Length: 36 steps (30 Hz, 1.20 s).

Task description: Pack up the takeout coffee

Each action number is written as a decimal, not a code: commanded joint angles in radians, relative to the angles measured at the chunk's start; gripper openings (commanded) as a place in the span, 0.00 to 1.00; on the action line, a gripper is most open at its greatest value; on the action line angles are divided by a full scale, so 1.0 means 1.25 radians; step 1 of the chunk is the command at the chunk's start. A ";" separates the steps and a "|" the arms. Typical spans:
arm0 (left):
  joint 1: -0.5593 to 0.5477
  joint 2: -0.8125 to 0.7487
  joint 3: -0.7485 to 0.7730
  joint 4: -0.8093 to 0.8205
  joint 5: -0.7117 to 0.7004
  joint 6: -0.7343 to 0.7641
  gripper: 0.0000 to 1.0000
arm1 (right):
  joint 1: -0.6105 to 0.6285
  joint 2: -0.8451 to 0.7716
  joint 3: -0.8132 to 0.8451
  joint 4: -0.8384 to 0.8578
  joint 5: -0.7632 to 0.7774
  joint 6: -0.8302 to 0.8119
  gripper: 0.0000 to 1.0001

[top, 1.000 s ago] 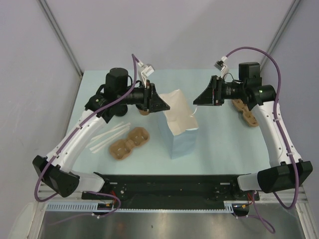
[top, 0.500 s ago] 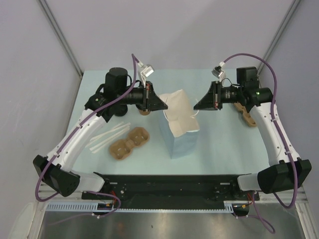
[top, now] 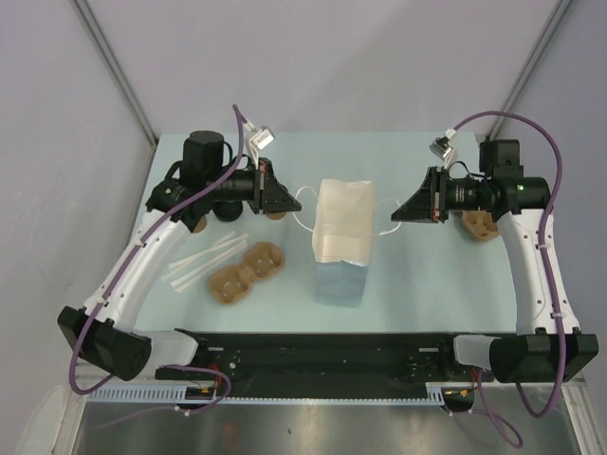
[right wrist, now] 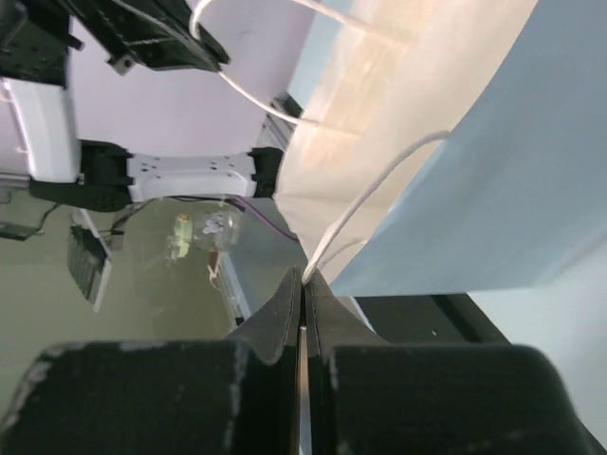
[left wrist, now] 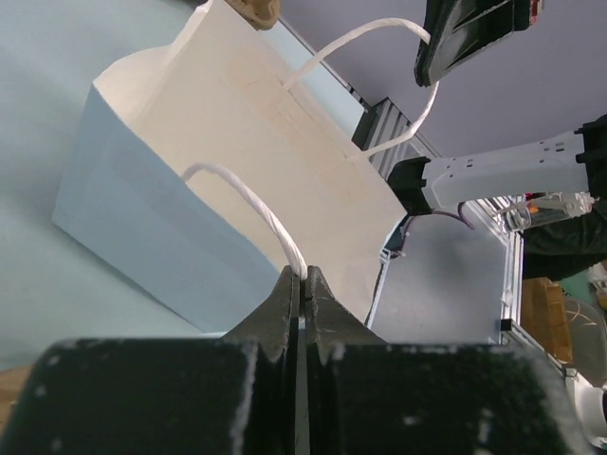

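Top external view: white paper bag (top: 341, 223) stands centre frame on the table (top: 417, 275). Left tool (left wrist: 299, 276) pinches its left handle (left wrist: 270, 220); right tool (right wrist: 303, 277) pinches the right handle (right wrist: 379, 172). Takeout coffee: location cannot be determined.

Bright, even lighting, soft faint shadows, top view sharp, wrist views blurred up close

White arms (top: 133, 270), black joints (top: 204, 152), purple cables (top: 507, 115).
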 commanded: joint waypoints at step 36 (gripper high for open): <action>0.005 0.077 -0.298 0.206 -0.041 -0.081 0.00 | -0.019 0.113 -0.172 -0.009 0.195 -0.265 0.00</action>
